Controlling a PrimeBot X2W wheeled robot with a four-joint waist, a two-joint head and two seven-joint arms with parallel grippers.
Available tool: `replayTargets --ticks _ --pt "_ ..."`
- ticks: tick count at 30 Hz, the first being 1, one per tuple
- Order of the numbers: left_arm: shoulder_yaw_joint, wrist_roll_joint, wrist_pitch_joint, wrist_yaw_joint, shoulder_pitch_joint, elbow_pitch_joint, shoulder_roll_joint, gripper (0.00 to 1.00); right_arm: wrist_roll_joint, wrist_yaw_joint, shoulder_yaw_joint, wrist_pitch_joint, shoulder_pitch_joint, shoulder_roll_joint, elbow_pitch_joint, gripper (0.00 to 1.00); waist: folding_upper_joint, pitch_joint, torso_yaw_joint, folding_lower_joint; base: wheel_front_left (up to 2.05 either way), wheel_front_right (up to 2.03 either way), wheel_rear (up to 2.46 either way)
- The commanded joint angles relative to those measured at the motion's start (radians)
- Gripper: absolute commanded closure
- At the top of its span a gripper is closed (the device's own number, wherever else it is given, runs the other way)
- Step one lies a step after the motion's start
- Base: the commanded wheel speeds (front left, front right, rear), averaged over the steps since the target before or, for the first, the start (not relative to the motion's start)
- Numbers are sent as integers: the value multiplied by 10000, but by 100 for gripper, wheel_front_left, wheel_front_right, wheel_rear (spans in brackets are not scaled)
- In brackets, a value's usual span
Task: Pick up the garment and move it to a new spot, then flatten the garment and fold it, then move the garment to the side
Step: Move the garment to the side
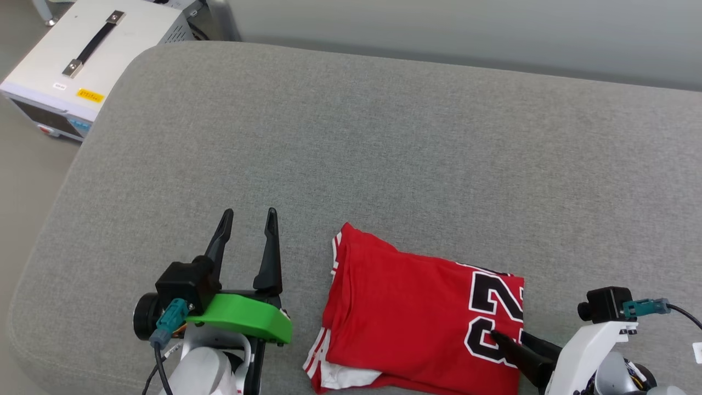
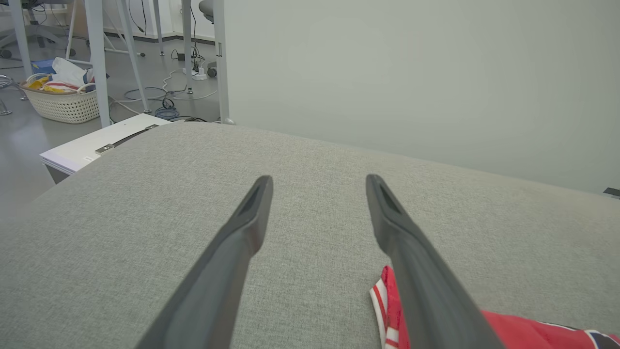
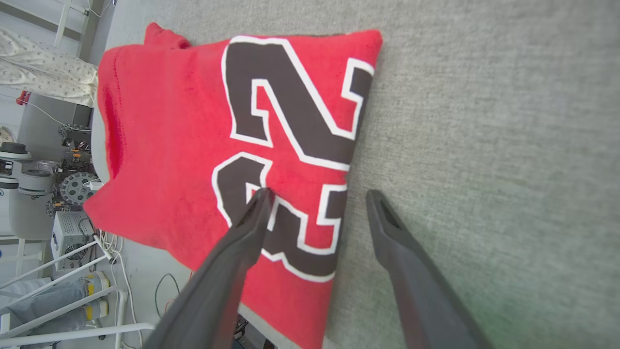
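My left jaws stand spread wide with nothing between them. Their two long dark fingers (image 1: pixel 219 241) point toward the far edge of the grey woven fabric cushion (image 1: pixel 384 137) and hang over bare fabric near its front edge, left of centre. In my left wrist view the same fingers (image 2: pixel 242 242) frame open cushion (image 2: pixel 145 218), and a corner of red-and-white striped trim (image 2: pixel 382 300) peeks out beside the right one. The folded red jersey-style T-shirt (image 1: pixel 417 312) lies flat on the cushion close to the front edge, right of centre and just beside my left wrist with its green plastic cover (image 1: pixel 241 315). Its black, white-outlined number faces up along its right side, and a white sleeve (image 1: pixel 345 376) and striped trim show at its near left corner. My right jaws are spread too and grip nothing. One dark finger (image 1: pixel 515 351) reaches in from the front right, its tip on the lower digit. From my right wrist, that finger (image 3: pixel 242 242) ends on the T-shirt (image 3: pixel 169 145) at the digit, while the other finger (image 3: pixel 402 252) lies over bare cushion (image 3: pixel 484 145) just past the folded edge. Beyond the cushion's far left corner sits a white metal equipment box with a black handle (image 1: pixel 82 60), and farther off on the floor stands a white woven basket (image 2: pixel 60 104).
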Motion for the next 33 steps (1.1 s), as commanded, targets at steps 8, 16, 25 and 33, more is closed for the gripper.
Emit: replayTargets --ticks 8,16,25,33 --pt "388 491 -58 -410 -216 196 -412 0 281 2 472 634 -543 177 1160 100 -1 387 353 0 0 0 0" --pt "656 559 -58 -596 48 457 -467 0 159 2 829 262 -853 11 976 100 -1 -162 -138 0 0 0 0" --pt "870 642 24 -450 560 313 -20 0 -501 2 1346 397 -1156 -1242 504 100 -1 -963 -1904 0 0 0 0" --pt "733 668 169 -416 552 -67 27 0 -790 2 1398 780 -1505 -2440 462 100 -1 -814 -3749 0 0 0 0"
